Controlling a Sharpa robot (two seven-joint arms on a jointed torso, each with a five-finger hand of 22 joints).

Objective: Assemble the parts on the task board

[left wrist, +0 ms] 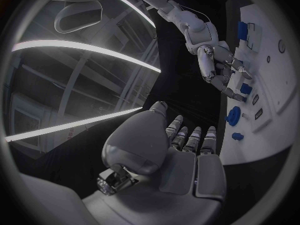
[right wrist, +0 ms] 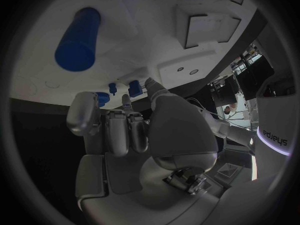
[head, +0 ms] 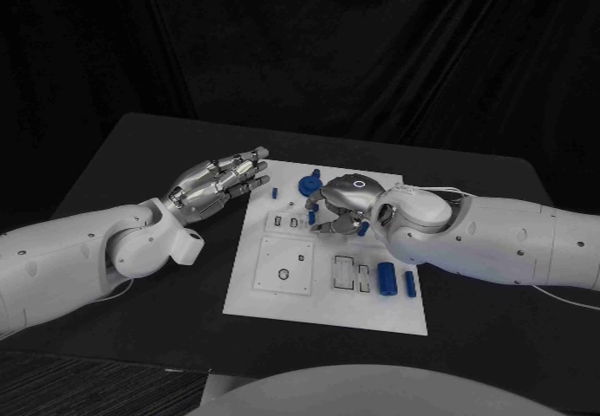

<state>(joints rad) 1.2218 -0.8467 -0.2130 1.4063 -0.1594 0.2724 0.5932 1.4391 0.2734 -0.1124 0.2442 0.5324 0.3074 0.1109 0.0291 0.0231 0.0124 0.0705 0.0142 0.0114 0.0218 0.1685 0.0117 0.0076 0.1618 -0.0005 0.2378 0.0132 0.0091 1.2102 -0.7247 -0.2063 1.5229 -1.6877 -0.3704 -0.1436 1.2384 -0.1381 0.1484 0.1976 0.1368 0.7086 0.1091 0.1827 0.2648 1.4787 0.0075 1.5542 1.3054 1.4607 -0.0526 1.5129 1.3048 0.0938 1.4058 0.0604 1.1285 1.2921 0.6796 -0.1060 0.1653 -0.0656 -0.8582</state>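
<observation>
The white task board [head: 328, 299] lies in the middle of the black table. My right hand [head: 340, 206] hovers low over its far part, fingers pointing down. Thumb and a finger pinch a small blue part [head: 362, 230], seen between the fingertips [right wrist: 134, 89] and at the board [left wrist: 245, 88]. A round blue part [head: 310, 184] stands just beyond that hand, with a small blue peg [head: 275, 192] to its left. Two blue cylinders [head: 388, 277] lie on the board's near right. My left hand [head: 219, 182] floats off the board's far left corner, fingers stretched out, holding nothing.
A raised square plate with an oval hole [head: 285, 264] sits on the board's near left, and rectangular slots [head: 344, 273] lie beside the cylinders. Black table [head: 150, 156] surrounds the board on all sides. My right forearm [head: 500, 238] crosses the table's right side.
</observation>
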